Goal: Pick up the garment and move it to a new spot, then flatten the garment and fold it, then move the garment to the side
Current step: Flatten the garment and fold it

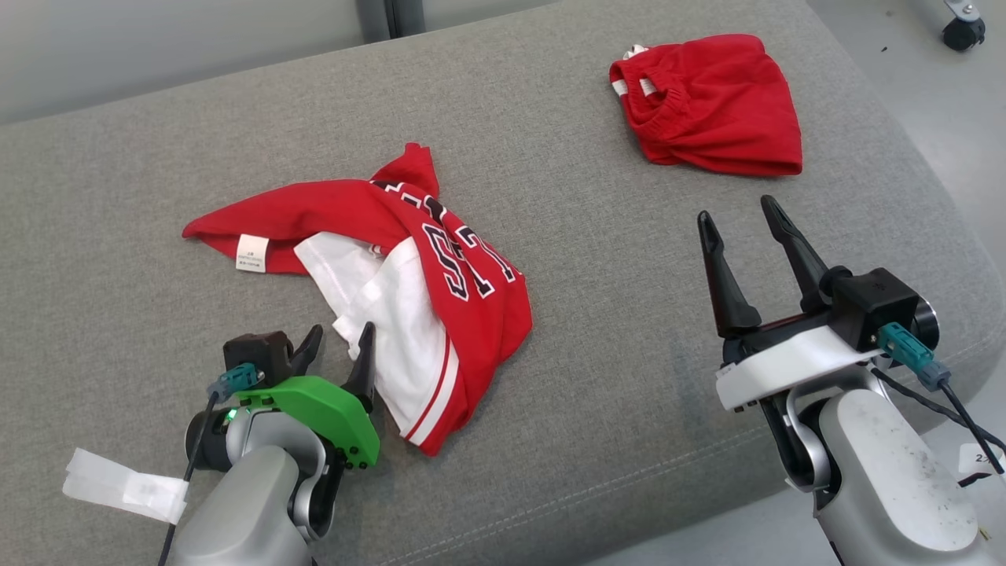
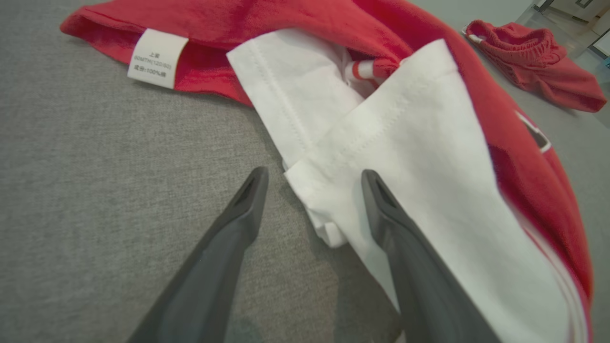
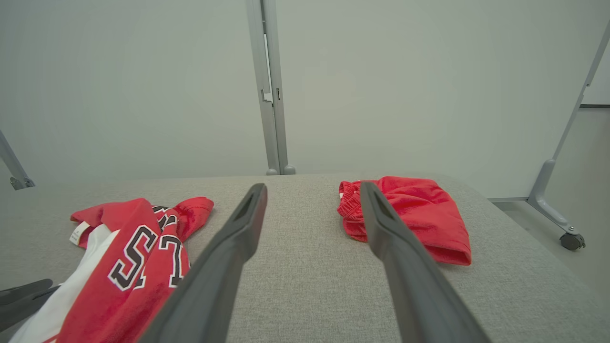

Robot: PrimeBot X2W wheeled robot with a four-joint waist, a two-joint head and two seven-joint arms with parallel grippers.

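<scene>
The garment [image 1: 440, 283] is a red and white jersey with black-and-white lettering, crumpled on the grey cushion [image 1: 550, 118]. A white care label [image 1: 251, 253] shows on its left end. My left gripper [image 1: 339, 342] is open at the jersey's near-left edge; in the left wrist view [image 2: 314, 178] a corner of the white cloth [image 2: 381, 143] lies between the fingers, the right finger resting over the cloth. My right gripper [image 1: 737, 216] stands open above bare cushion to the right of the jersey [image 3: 138, 257], nothing between its fingers [image 3: 312, 190].
A bunched pair of red shorts [image 1: 711, 106] lies at the cushion's far right [image 3: 405, 214]. The cushion's rounded edge drops off at the right, with floor and a caster wheel [image 1: 963, 31] beyond. A pale wall with a metal post [image 3: 269, 85] stands behind.
</scene>
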